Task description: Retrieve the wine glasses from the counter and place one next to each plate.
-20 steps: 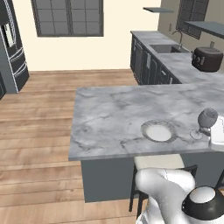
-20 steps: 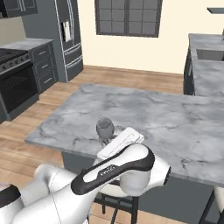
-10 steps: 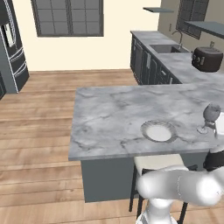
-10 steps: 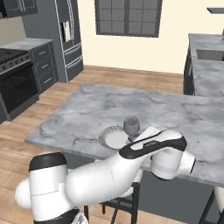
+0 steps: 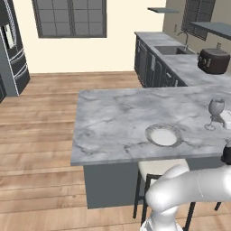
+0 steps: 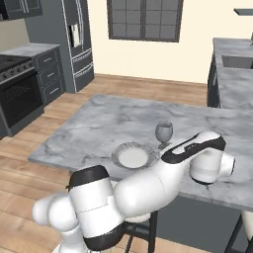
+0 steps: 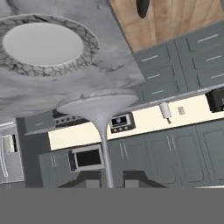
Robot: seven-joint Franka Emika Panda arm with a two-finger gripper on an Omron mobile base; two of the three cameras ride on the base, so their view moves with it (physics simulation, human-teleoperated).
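A clear stemmed wine glass (image 5: 215,109) stands upright over the marble island, just right of a pale plate (image 5: 164,135) with a patterned rim. From the right base the wine glass (image 6: 164,132) sits behind and right of the plate (image 6: 132,156), partly behind my white arm. In the hand view, which is rolled upside down, my gripper (image 7: 109,181) is shut on the thin stem, with the glass's round foot (image 7: 98,105) at the island's edge and the plate (image 7: 43,43) beyond. I cannot tell whether the foot touches the marble.
A stool (image 5: 158,169) is tucked under the island's near edge. The counter (image 6: 29,49) with the black stove (image 6: 17,89) runs along the left. A second worktop with a sink (image 5: 173,49) and a dark toaster (image 5: 213,61) lies far right. A fridge (image 6: 76,44) stands at the back.
The glass has come from tilted to upright and moved a little further back beside the plate. My forearm and gripper have swung to the right.
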